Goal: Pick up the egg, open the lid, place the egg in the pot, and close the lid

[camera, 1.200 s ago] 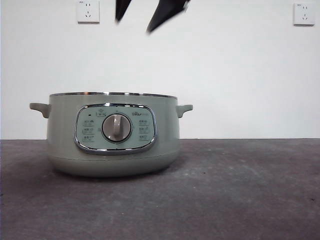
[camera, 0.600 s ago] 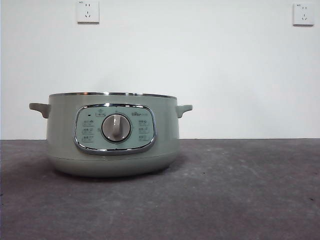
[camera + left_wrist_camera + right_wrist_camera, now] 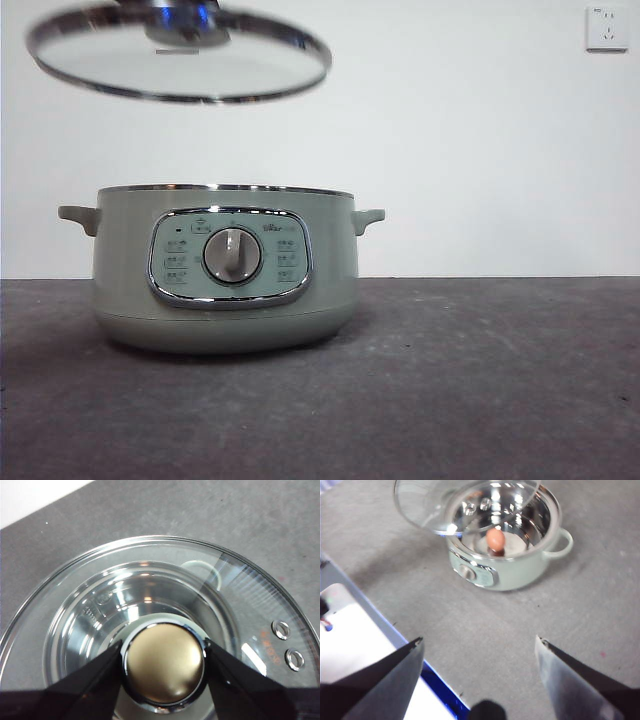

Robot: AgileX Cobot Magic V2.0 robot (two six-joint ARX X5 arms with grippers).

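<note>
The sage-green pot (image 3: pixel 225 270) stands uncovered on the table, left of centre. Above it and a little to the left hangs the glass lid (image 3: pixel 180 60), slightly tilted, clear of the rim. In the left wrist view my left gripper (image 3: pixel 164 665) is shut on the lid's knob (image 3: pixel 164 660), and the pot's steel inside (image 3: pixel 145 595) shows through the glass. The right wrist view looks down from a distance on the pot (image 3: pixel 515 575): the brown egg (image 3: pixel 495 539) lies on its bottom, with the lid (image 3: pixel 435 500) partly over the opening. My right gripper (image 3: pixel 480 645) is open, holds nothing and stays well back.
The dark grey table (image 3: pixel 480 380) stretches to the right of the pot, before a white wall with a socket (image 3: pixel 607 28). A white surface with a blue edge (image 3: pixel 365 645) lies beside the table in the right wrist view.
One second ago black jaws showed at the top above the pot, then left the view. Now the lid has come into view, hanging over the pot's left side.
</note>
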